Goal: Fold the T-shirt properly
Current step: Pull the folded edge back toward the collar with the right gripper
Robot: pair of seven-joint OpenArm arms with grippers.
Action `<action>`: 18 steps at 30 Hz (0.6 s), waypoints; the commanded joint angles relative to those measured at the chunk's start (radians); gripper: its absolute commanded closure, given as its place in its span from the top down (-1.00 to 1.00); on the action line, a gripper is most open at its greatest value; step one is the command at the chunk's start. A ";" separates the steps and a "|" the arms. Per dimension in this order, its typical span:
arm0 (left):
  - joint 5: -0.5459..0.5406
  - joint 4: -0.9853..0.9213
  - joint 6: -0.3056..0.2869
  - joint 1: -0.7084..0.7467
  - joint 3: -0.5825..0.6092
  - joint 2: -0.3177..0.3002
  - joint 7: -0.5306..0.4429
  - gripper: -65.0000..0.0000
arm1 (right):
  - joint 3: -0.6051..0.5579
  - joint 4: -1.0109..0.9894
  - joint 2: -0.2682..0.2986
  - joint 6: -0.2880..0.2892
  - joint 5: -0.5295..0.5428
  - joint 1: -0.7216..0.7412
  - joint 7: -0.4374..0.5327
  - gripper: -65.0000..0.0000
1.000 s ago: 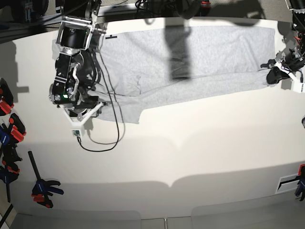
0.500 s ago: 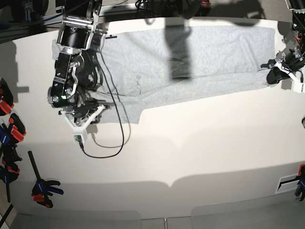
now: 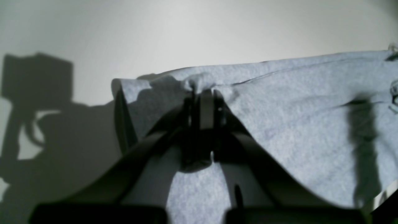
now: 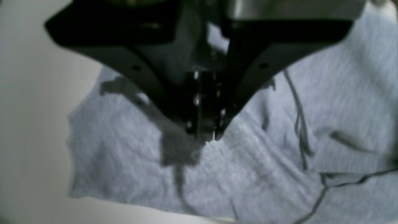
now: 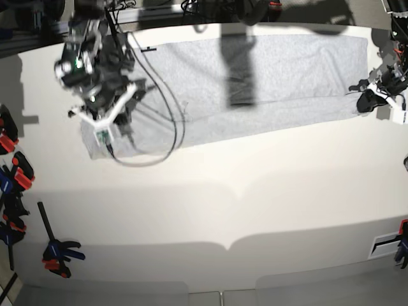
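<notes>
The light grey T-shirt (image 5: 274, 76) lies spread along the far side of the white table (image 5: 255, 210), plain side up. At the shirt's right end my left gripper (image 3: 205, 93) is shut on a bunched edge of the cloth (image 3: 279, 118), and that arm (image 5: 377, 94) is held up by the table's right edge. My right gripper (image 4: 202, 135) is shut on a fold of the grey fabric (image 4: 264, 161) at the shirt's left end. The right arm (image 5: 95, 76) hangs over that end and hides the pinch in the base view.
A black cable (image 5: 159, 143) loops from the right arm across the shirt's left part. Orange and blue clamps (image 5: 13, 178) line the table's left edge, with another clamp (image 5: 58, 252) near the front left. A dark shadow band (image 5: 239, 70) crosses the shirt's middle.
The right gripper has shut on the cloth, and that arm has swung back and left. The shirt's lower left flap has been drawn leftward with it. The left arm has stayed put.
</notes>
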 commanded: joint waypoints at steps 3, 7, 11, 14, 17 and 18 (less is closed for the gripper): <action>-0.019 0.016 -0.001 -0.008 -0.012 -0.025 -0.023 -1.00 | 0.025 0.117 0.006 0.001 0.013 -0.063 0.030 -1.00; -0.019 0.016 -0.001 -0.008 -0.012 -0.025 -0.023 -1.00 | 0.069 0.191 0.008 0.022 0.015 -0.126 0.042 -1.00; -0.019 0.016 -0.002 -0.008 -0.012 -0.026 -0.023 -1.00 | 0.097 0.206 0.038 0.084 0.048 -0.178 0.045 -1.00; -0.019 0.016 -0.002 -0.008 -0.012 -0.026 -0.023 -1.00 | 0.097 0.206 0.069 0.083 0.029 -0.185 0.045 -1.00; -0.019 0.016 -0.005 -0.008 -0.012 -0.026 -0.004 -1.00 | 0.097 0.206 0.099 0.083 0.012 -0.185 0.045 -1.00; -0.019 0.016 -0.019 -0.008 -0.012 -0.026 0.013 -1.00 | 0.097 0.206 0.107 0.082 0.003 -0.186 0.046 -1.00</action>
